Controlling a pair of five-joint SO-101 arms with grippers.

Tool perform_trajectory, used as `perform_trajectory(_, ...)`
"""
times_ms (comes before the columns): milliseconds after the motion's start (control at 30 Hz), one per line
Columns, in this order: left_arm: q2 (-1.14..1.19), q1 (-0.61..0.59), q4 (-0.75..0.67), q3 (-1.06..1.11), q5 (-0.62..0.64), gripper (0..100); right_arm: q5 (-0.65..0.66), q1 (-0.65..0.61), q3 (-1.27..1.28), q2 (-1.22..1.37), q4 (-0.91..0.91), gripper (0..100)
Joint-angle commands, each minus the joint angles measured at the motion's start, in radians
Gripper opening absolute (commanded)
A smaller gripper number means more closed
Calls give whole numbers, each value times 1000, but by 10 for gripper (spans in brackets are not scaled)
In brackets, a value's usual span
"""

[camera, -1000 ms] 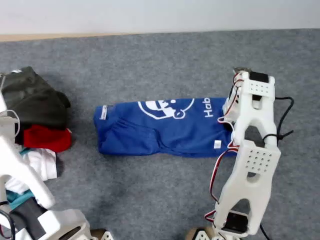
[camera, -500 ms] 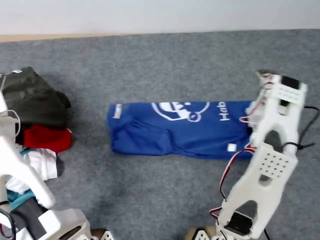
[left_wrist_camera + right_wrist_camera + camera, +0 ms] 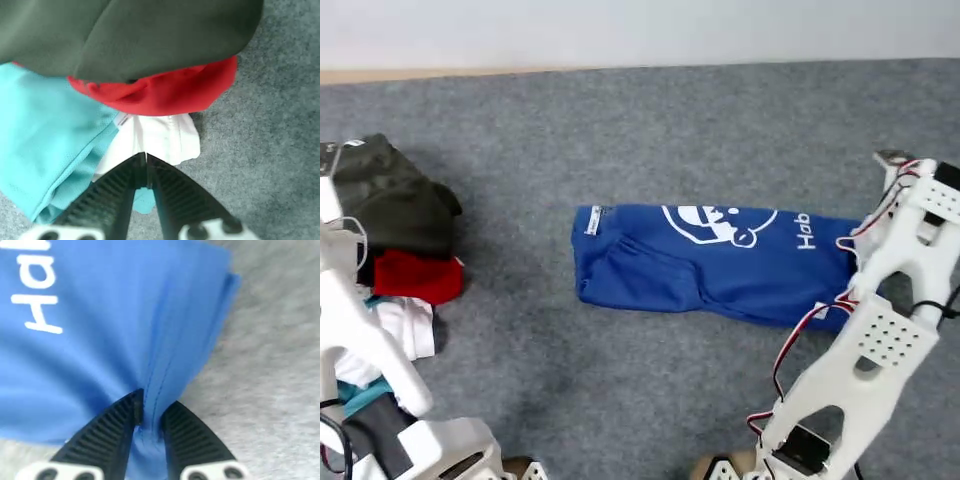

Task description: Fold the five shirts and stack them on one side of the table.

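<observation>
A blue shirt [image 3: 710,263] with white print lies folded into a long strip across the middle of the grey table. My right gripper [image 3: 148,415] is shut on the blue shirt's [image 3: 110,325] right end, the cloth pinched between its black fingers; that arm [image 3: 880,330] stands at the right. At the far left lies a pile: a dark green shirt [image 3: 385,195], a red shirt [image 3: 415,276], a white shirt [image 3: 400,330] and a teal shirt [image 3: 355,398]. My left gripper [image 3: 146,172] is shut and holds nothing, above the white shirt [image 3: 160,137], beside the teal one [image 3: 45,145].
The grey table top [image 3: 650,120] stretches free behind the blue shirt to a pale wall, and in front of it between the two arm bases. The left arm [image 3: 360,340] stands over the pile.
My right gripper has dragged the blue shirt to the right across the table, about sixty pixels over the second. The left arm and the pile have stayed put.
</observation>
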Motion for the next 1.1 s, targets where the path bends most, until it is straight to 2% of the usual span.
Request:
perform_trajectory(0,-46,34,29,-27,20,7,3,-116,-61,-107,56,10)
perform_trajectory(267,-41,61,29,-27,60,7,-103,-320,20,-308,59,10)
perform_trajectory(500,-40,58,29,-25,60,7,-190,-559,146,-469,58,10)
perform_trajectory(733,-46,57,29,54,86,7,-230,-757,143,-433,-8,10)
perform_trajectory(1067,-46,55,28,64,87,7,-230,-897,141,-337,-94,10)
